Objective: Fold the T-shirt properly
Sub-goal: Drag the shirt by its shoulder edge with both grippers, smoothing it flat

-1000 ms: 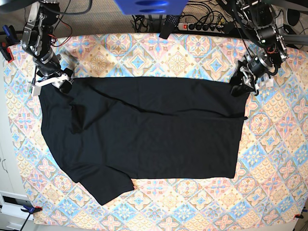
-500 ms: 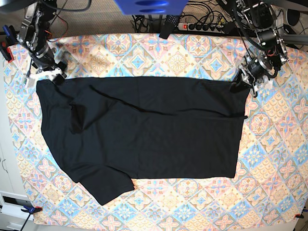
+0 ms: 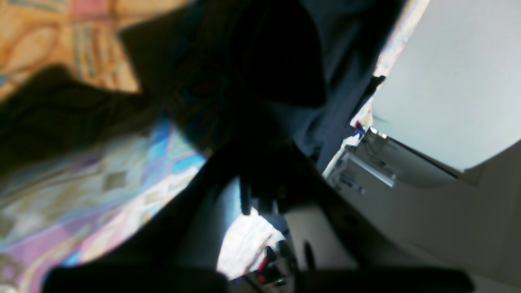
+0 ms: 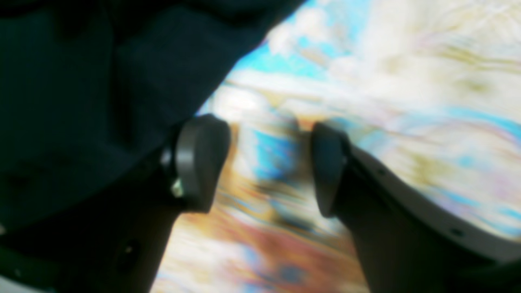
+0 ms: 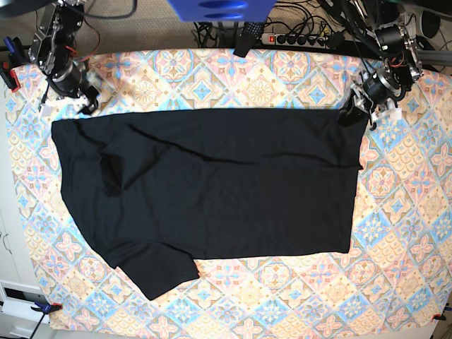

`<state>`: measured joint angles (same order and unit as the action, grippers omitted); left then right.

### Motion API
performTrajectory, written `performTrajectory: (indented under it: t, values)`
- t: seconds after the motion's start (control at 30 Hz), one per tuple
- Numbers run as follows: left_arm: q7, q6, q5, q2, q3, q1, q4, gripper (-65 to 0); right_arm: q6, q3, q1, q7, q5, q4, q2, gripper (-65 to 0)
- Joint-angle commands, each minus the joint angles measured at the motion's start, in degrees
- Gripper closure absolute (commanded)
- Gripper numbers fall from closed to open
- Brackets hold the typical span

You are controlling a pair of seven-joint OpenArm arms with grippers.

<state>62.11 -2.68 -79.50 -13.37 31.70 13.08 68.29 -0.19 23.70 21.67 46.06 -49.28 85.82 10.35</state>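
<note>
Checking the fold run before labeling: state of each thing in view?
T-shirt: spread flat on the patterned cloth, not yet folded, one corner pinched and lifted.
Left gripper: shut on the T-shirt's corner.
Right gripper: open, empty, at the shirt's edge.
Power strip: plugs in.

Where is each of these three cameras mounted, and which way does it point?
Base: high above, looking straight down on the T-shirt spread over the patterned cloth; both arms show at the far corners.
Left wrist: on the left gripper, looking along dark fingers shut on T-shirt fabric; blurred.
Right wrist: on the right gripper, looking down between open fingers at the cloth, the T-shirt's edge beside them.
Shared: all three show the T-shirt and the cloth.
</note>
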Motion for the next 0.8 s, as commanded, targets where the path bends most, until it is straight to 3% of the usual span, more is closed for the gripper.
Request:
performTrajectory:
  t: [0.0,0.37,0.6,0.77]
  values:
    - [0.4,-0.4,-1.0,-1.2,0.2,-0.4,1.4,0.0,0.5,0.9,-1.4,-1.3,-1.9,0.1,0.9,-37.2]
    - [0.4,-0.4,-1.0,-1.5,0.2,-0.3,1.4,0.0,0.5,3.2,-6.7,-1.2,-3.5,-6.6,1.0,-37.2]
    - [0.4,-0.4,-1.0,-1.6,0.2,0.4,1.4,0.0,0.5,3.3,-11.0,-1.5,-3.4,-19.1,1.0,-37.1]
    - [0.4,-0.4,-1.1,-1.6,1.1,1.0,1.4,0.0,0.5,3.3,-11.2,-1.3,-3.4,-19.8,1.0,-36.2]
